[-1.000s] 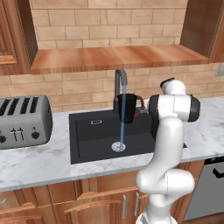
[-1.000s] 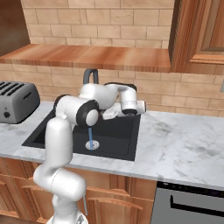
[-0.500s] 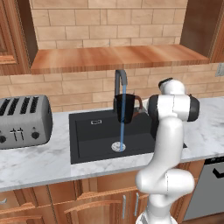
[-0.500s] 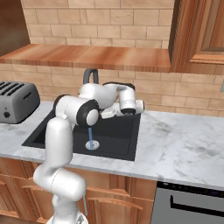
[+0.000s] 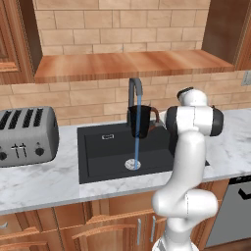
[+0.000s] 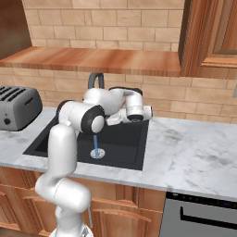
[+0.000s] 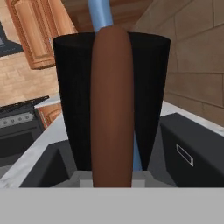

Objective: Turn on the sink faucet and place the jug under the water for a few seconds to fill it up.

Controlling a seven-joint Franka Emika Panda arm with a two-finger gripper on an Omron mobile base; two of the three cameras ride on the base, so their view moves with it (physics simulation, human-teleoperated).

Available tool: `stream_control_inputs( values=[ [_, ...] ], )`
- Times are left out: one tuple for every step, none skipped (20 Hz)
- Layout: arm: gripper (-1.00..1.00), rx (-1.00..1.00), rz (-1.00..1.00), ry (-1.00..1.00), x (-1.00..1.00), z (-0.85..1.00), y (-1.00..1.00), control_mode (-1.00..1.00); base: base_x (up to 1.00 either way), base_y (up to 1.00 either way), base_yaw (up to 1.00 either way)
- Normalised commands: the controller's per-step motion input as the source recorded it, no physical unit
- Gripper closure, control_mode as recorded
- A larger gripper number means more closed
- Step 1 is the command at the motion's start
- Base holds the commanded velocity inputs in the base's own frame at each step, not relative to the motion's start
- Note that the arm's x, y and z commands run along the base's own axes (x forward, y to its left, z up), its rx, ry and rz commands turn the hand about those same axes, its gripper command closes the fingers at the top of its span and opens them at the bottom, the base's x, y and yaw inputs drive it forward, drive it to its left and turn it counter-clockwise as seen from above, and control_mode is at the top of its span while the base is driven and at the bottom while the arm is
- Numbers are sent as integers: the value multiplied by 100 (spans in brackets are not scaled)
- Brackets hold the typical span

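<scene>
The black jug (image 5: 139,121) hangs over the sink (image 5: 105,147), right under the spout of the dark gooseneck sink faucet (image 5: 133,89). The blue water (image 5: 137,147) falls in line with the jug and runs on down to the silver drain (image 5: 132,164). In the hand view the jug (image 7: 72,100) looms close, its brown handle (image 7: 112,100) facing me, and my gripper (image 7: 112,177) is shut on that handle. The water (image 7: 99,13) drops in front of the jug's body. In the right base view my arm hides the jug, with the water (image 6: 96,141) showing below it.
A silver toaster (image 5: 27,135) stands on the marble counter (image 5: 54,176) left of the sink. A brick wall and a wooden shelf (image 5: 127,63) rise behind the faucet. An oven front (image 6: 203,213) sits under the counter to the right.
The jug has crept slightly left, further under the spout. The water keeps running and the grip on the handle is unchanged.
</scene>
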Motion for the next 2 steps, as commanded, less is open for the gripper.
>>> stream_control_inputs(
  values=[
    [100, 0, 0, 0, 0, 0, 0, -100, 0, 0, 0],
    [100, 0, 0, 0, 0, 0, 0, -100, 0, 0, 0]
  ],
)
